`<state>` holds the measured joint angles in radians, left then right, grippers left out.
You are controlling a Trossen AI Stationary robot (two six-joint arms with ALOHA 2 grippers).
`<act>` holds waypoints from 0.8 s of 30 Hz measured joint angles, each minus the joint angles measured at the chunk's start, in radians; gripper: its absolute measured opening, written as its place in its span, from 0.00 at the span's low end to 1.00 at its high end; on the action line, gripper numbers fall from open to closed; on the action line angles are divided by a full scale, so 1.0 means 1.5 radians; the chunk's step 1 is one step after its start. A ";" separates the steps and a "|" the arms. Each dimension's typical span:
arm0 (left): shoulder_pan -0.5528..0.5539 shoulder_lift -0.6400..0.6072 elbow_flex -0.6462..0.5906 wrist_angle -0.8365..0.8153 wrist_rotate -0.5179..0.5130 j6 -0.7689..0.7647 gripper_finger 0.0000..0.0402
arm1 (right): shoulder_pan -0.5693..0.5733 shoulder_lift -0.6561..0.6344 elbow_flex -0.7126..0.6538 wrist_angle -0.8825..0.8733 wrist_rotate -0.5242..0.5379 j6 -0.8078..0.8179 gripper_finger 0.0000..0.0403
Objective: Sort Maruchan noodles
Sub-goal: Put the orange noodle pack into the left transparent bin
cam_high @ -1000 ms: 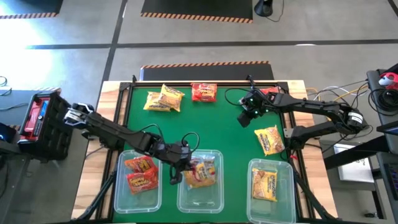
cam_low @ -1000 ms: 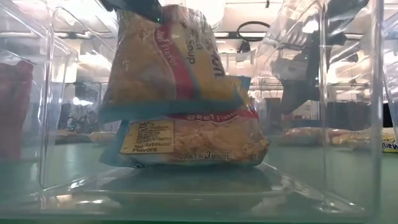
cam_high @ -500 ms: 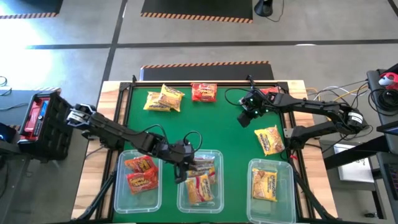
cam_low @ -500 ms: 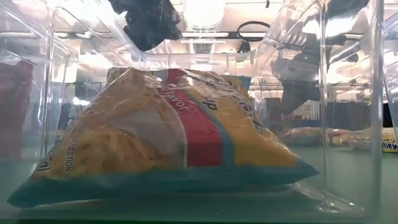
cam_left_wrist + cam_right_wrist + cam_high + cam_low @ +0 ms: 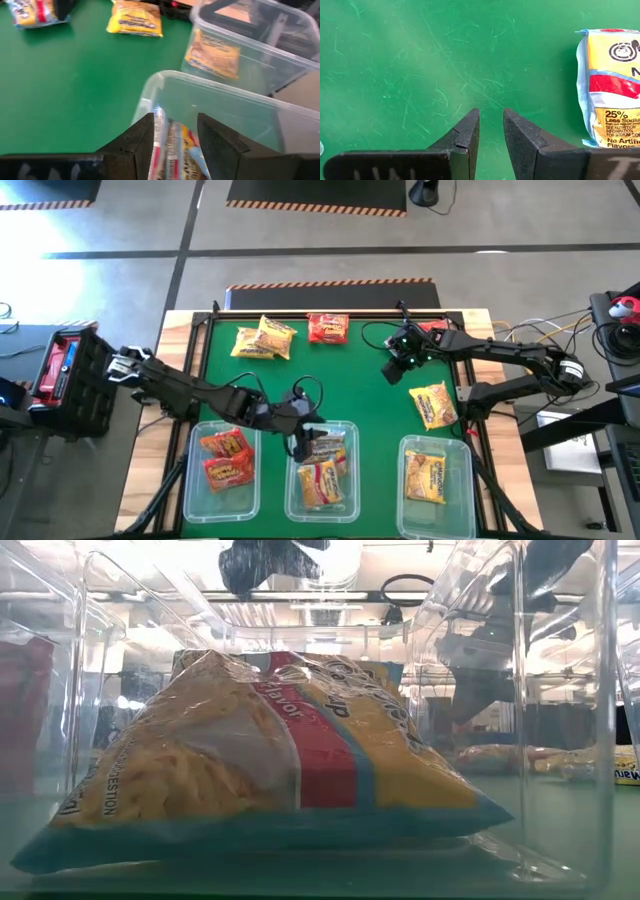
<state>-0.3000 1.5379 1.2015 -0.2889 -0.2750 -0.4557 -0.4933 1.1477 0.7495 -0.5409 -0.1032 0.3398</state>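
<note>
One yellow-pink packet (image 5: 322,477), dropped from the now spread, empty left tool (image 5: 305,442), lies flat in the middle tub (image 5: 352,470), while the right tool (image 5: 402,360), nearly pressed together, hovers over the bench (image 5: 350,380).

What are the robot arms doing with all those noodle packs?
They are sorting noodle packets into three clear tubs. The left hand has just dropped a yellow-and-red packet into the middle tub and hangs open above it. The right hand waits over the green mat, its fingers slightly apart. A few packets are not sorted yet, like the yellow one near the right arm.
</note>
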 joint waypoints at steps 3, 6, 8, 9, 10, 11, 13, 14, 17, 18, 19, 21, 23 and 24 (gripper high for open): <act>0.026 0.000 -0.006 0.001 0.001 -0.002 0.33 | 0.000 0.000 0.000 0.000 0.000 0.000 0.19; 0.057 0.000 -0.014 0.001 0.020 -0.011 0.33 | 0.000 0.000 0.000 0.000 0.000 0.000 0.19; 0.081 0.000 -0.021 0.001 0.029 -0.019 0.33 | 0.000 0.000 0.000 0.000 0.000 0.000 0.19; 0.093 0.000 -0.025 0.000 0.038 -0.023 0.33 | 0.000 0.000 0.000 0.000 0.000 0.000 0.19; 0.105 -0.001 -0.028 -0.003 0.043 -0.027 0.33 | 0.000 0.000 0.000 0.000 0.000 0.000 0.19; 0.120 -0.001 -0.031 -0.007 0.053 -0.031 0.33 | 0.000 0.000 0.000 0.000 0.000 0.000 0.19; 0.151 -0.003 -0.038 -0.020 0.070 -0.041 0.33 | 0.000 0.000 0.000 0.000 0.000 0.000 0.19; 0.169 -0.005 -0.041 -0.030 0.081 -0.042 0.33 | 0.000 0.000 0.000 0.000 0.000 0.000 0.19; 0.221 -0.011 -0.043 -0.053 0.123 -0.030 0.33 | 0.000 0.000 0.000 0.000 0.000 0.000 0.19; 0.238 -0.011 -0.043 -0.061 0.138 -0.023 0.33 | 0.000 0.000 0.000 0.000 0.000 0.000 0.19; 0.256 -0.011 -0.043 -0.069 0.154 -0.019 0.33 | 0.000 0.000 0.000 0.000 0.000 0.000 0.19; 0.288 -0.011 -0.044 -0.089 0.178 -0.018 0.33 | 0.000 0.000 0.000 0.000 0.000 0.000 0.19; 0.314 -0.011 -0.047 -0.098 0.192 -0.018 0.33 | 0.000 0.000 0.000 0.000 0.000 0.000 0.19; 0.325 -0.011 -0.051 -0.099 0.194 -0.019 0.33 | 0.000 0.000 0.000 0.000 0.000 0.000 0.19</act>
<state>0.1870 1.5210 1.1249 -0.4371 0.0157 -0.4836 -0.4932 1.1478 0.7494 -0.5411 -0.1031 0.3397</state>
